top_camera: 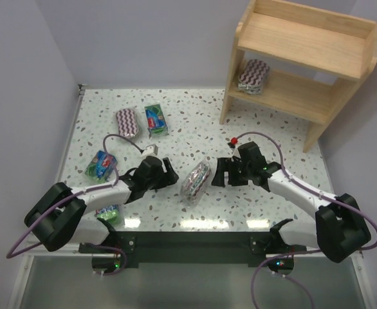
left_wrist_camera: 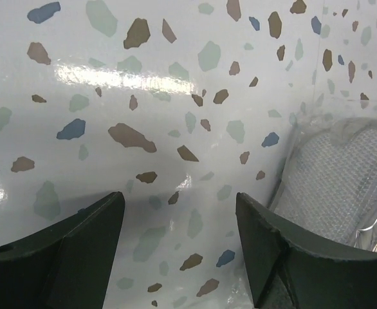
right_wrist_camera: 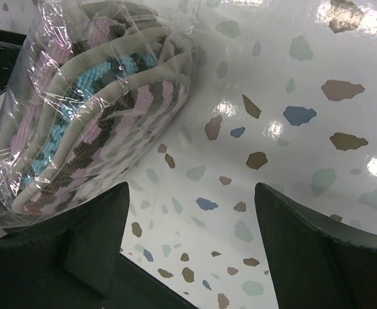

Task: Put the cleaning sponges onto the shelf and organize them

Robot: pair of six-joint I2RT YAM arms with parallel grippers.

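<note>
left fingers (left_wrist_camera: 79,238) open, empty | right fingers (right_wrist_camera: 317,238) open, empty | maroon-white zigzag oval wrapped sponge (top_camera: 197,179) on edge between them, on speckled surface (top_camera: 272,135)

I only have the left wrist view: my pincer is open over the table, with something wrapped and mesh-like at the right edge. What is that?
Observer: A zigzag-striped oval sponge pack, on the table between the left pincer and the right pincer.
Operator: Is the right one holding it?
Observer: No, its jaws stand open beside the pack.
Operator: Anything shelved?
Observer: One zigzag pack on the shelf's lower tier.
</note>
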